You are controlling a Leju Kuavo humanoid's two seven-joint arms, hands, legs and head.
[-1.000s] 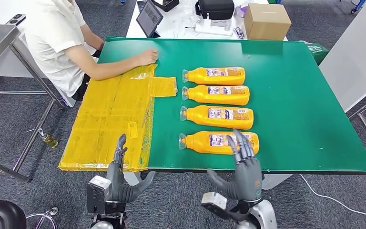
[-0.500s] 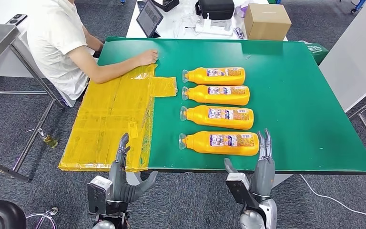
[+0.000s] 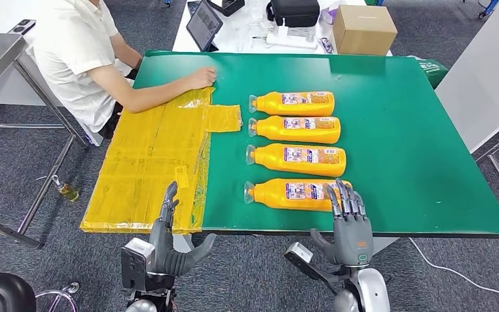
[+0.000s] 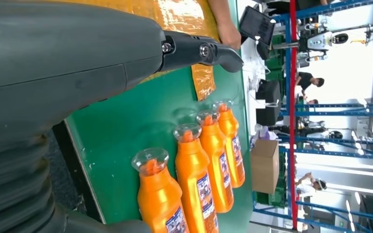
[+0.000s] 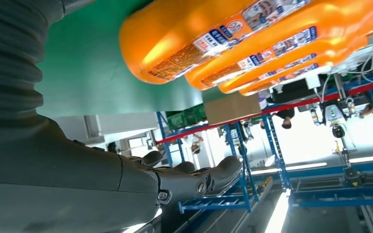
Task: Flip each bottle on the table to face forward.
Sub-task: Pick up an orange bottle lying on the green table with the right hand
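At the near edge of the green counter (image 3: 416,130), the right hand (image 3: 349,221) is raised with fingers spread and nothing held, its fingertips overlapping the base end of the nearest bottle (image 3: 299,194); the left hand (image 3: 166,240) is likewise released by the yellow sheet (image 3: 149,162); four bottles lie in a row, labels up, caps leftward; the nearest is best grasped around its body and rolled evenly, so that its neighbour (image 3: 297,159) is not nudged.
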